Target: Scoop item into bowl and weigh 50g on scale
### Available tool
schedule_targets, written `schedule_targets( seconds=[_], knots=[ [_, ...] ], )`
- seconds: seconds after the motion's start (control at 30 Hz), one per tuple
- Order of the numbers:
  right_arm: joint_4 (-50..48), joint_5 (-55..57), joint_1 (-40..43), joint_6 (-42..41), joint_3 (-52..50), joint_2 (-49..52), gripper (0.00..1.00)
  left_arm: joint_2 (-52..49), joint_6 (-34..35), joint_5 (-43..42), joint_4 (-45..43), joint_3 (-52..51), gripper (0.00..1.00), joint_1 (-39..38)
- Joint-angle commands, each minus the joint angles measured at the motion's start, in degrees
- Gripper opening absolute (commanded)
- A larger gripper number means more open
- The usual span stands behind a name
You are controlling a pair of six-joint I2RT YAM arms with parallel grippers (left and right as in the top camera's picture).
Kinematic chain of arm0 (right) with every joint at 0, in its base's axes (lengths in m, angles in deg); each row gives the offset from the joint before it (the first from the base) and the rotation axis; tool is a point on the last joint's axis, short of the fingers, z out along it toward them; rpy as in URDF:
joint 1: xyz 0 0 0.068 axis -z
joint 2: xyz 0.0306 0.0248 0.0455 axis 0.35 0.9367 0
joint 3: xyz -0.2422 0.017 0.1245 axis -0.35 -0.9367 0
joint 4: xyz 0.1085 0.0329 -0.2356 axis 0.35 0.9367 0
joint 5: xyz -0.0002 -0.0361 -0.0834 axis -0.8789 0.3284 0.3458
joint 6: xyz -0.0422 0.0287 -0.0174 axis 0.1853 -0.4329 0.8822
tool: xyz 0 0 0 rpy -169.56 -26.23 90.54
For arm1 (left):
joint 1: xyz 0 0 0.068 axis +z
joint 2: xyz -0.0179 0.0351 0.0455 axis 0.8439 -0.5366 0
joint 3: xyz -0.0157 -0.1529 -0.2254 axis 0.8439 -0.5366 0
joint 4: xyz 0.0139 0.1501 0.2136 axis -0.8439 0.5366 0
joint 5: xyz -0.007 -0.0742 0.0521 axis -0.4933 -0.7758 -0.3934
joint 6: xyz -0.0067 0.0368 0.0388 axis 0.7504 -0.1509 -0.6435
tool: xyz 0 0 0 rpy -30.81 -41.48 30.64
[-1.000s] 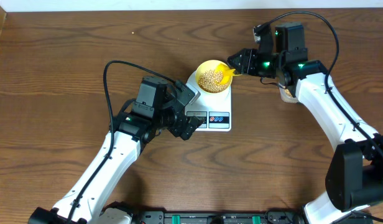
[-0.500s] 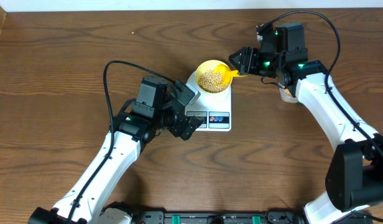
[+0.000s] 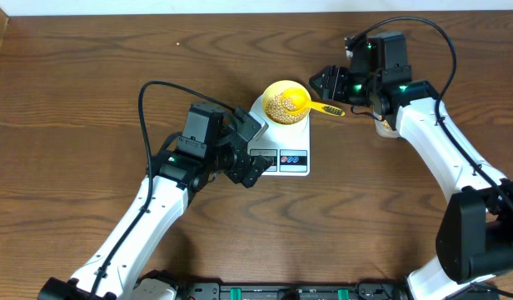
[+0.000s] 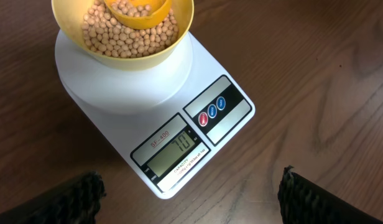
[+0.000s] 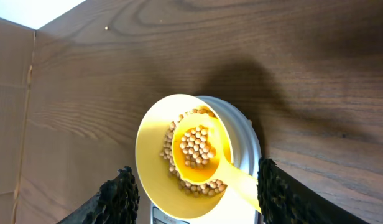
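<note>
Showing scale [image 4: 155, 126] display [image 4: 173, 153] digits: L wrist cam only, not overhead.

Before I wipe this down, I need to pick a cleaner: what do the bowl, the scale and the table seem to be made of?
The bowl looks plastic: pale yellow, smooth, soft sheen, thin even rim. The scale seems white moulded plastic, semi-matte, with rounded edges. The table is wood or wood-look laminate, dark brown with visible grain; I cannot tell which.

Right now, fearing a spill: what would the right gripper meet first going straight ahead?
Probably the yellow scoop, whose handle reaches back beside the open jaws from the bowl; depth is unclear.
</note>
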Motion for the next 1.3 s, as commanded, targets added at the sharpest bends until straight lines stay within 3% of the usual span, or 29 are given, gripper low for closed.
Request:
schedule_targets(
  seconds=[0.0, 0.17, 0.33, 0.5, 1.27],
  knots=[
    [0.13, 0.9, -0.28, 0.42, 0.07, 0.26, 0.6, -0.48, -0.76, -0.72, 0.13, -0.37, 0.92, 0.24],
    [0.2, 1.29, -0.26, 0.42, 0.07, 0.26, 0.67, -0.48, -0.76, -0.72, 0.13, -0.37, 0.92, 0.24],
    [0.87, 4.31, -0.26, -0.09, 0.07, 0.26, 0.91, -0.48, -0.76, -0.74, 0.11, -0.37, 0.92, 0.24],
    [2.01, 5.57, -0.24, -0.68, 0.07, 0.26, 0.99, -0.48, -0.76, -0.72, 0.13, -0.37, 0.92, 0.24],
    [6.75, 5.29, 1.42, -1.36, -2.51, 0.26, 0.99, -0.48, -0.76, -0.74, 0.13, -0.37, 0.92, 0.24]
  ],
)
